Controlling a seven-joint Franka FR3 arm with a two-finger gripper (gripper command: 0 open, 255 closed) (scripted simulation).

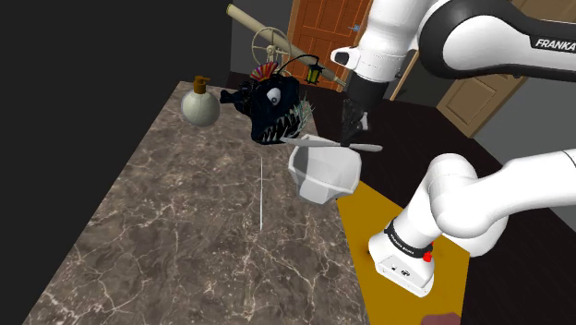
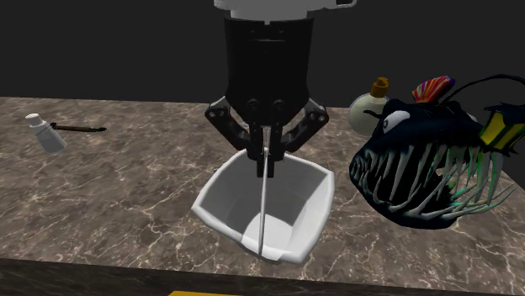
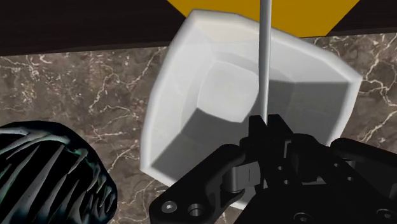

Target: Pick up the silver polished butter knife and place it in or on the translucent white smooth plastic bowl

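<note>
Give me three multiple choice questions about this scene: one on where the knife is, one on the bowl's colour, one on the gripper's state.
1. Where is the knife?
A. Lying flat outside the bowl.
B. Held level in the gripper, over the bowl.
C. Lying flat on the bowl's bottom.

2. What colour is the bowl?
A. Red.
B. Black.
C. White.

3. How is the gripper?
A. Shut on the knife.
B. Open and empty.
C. Shut on nothing.

Answers:
1. B: the shoulder view shows the knife held level over the bowl.
2. C: its walls are plain white.
3. A: the gripper clasps the knife's middle.
</note>
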